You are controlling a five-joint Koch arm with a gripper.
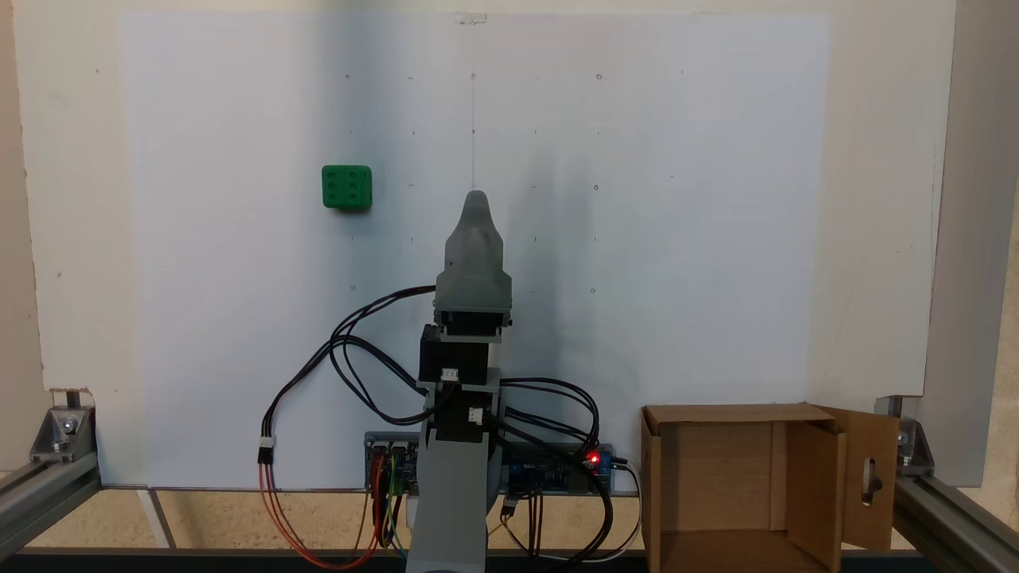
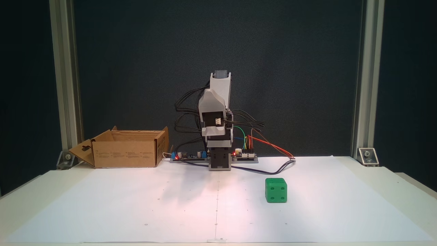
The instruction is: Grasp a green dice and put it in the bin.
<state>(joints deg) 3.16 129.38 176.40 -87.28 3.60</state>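
The green dice [image 1: 347,188] lies on the white paper, up and to the left of the arm in a fixed view; from the opposite fixed view the dice [image 2: 276,190] sits front right of the arm's base. My gripper [image 1: 475,199] is held in front of the folded arm, well apart from the dice. It shows as one grey tapered shell [image 2: 211,102], the jaws one behind the other, so their state is hidden. The bin [image 1: 716,461], an open brown cardboard box with a slotted side flap, stands beside the arm's base [image 2: 126,153].
Control boards [image 1: 557,469] with a red light and loose cables [image 2: 269,145] lie around the arm's base. Aluminium frame posts [image 2: 363,85] stand at the table's corners. The white sheet [image 1: 677,239] covers the table.
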